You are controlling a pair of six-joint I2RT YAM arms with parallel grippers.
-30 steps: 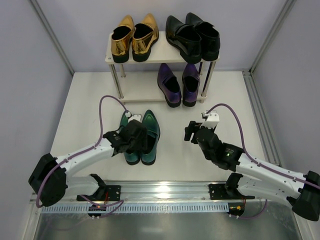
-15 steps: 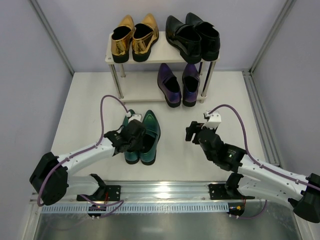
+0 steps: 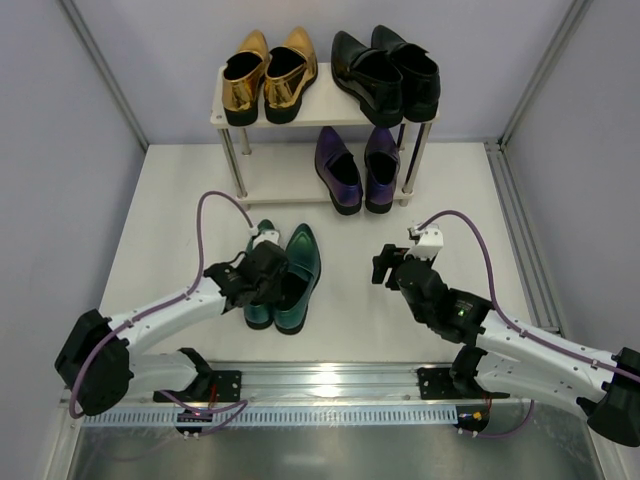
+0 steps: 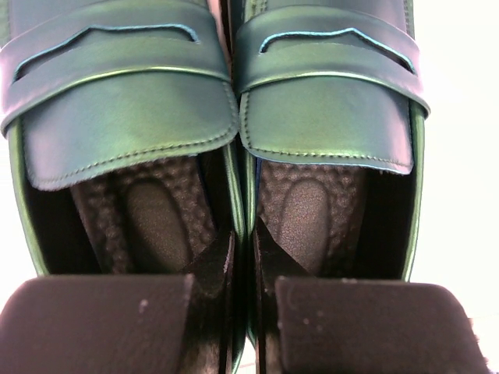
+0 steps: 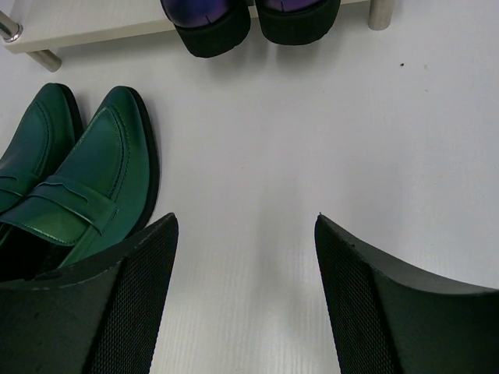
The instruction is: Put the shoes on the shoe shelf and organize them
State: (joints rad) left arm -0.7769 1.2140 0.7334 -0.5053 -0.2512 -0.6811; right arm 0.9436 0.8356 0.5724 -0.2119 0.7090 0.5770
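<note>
Since a second ago the left gripper (image 3: 262,278) has clamped shut, and the teal green loafers (image 3: 298,262) are turning slightly on the table (image 3: 180,220), their adjoining inner walls pinched together. The shoe shelf (image 3: 325,104) is standing at the far end, carrying gold loafers (image 3: 268,72) and black loafers (image 3: 388,72) on top and purple loafers (image 3: 338,170) below. The right gripper (image 3: 385,265) is hovering nearby, jaws apart.

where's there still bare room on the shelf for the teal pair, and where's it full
Free: the lower board's left half, between the left posts and the purple pair. Also bare table between the teal pair and the right gripper. Full: the top board, taken by the gold pair and black pair.
</note>
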